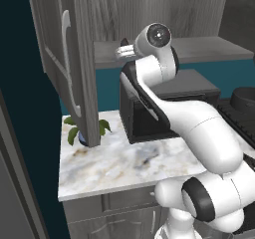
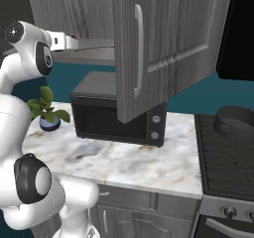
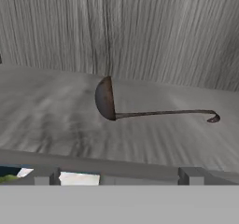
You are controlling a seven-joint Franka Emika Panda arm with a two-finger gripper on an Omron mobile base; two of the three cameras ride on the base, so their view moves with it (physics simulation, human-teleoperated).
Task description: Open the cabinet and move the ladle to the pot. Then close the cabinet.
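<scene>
Cabinet (image 1: pixel 67 59) doors are swung wide open, left door edge-on in the left base view, right door (image 2: pixel 163 43) hanging out over the microwave (image 2: pixel 116 118) in the right base view, silver bar handle (image 2: pixel 139 51) facing us. Arm is up at shelf height, hand reaching into the cabinet.

Hand view now: looking straight in at the woodgrain shelf (image 3: pixel 56 120) and back wall. Ladle (image 3: pixel 140 108) lies on the shelf on its side, dark brownish metal, bowl (image 3: pixel 105 98) toward the left w/ its rim facing right, thin handle running right to a small hook (image 3: pixel 214 117) at the end. It sits roughly mid-shelf, a bit back from the front edge.

Gripper (image 3: pixel 119 176): jaws spread fully, nothing between them. Finger tips (image 3: pixel 44 175) show low in the hand view, both short of the ladle, no contact.

Pot (image 2: pixel 235 122) is over on the stove (image 2: pixel 223 157), far right of the right base view, dark grey, short and wide. Well apart from the cabinet.

Marble counter (image 1: pixel 114 166) below carries the microwave and a small plant (image 2: pixel 48 112) in a blue pot at the left end. Plant sits just beside the open left door in the left base view.
</scene>
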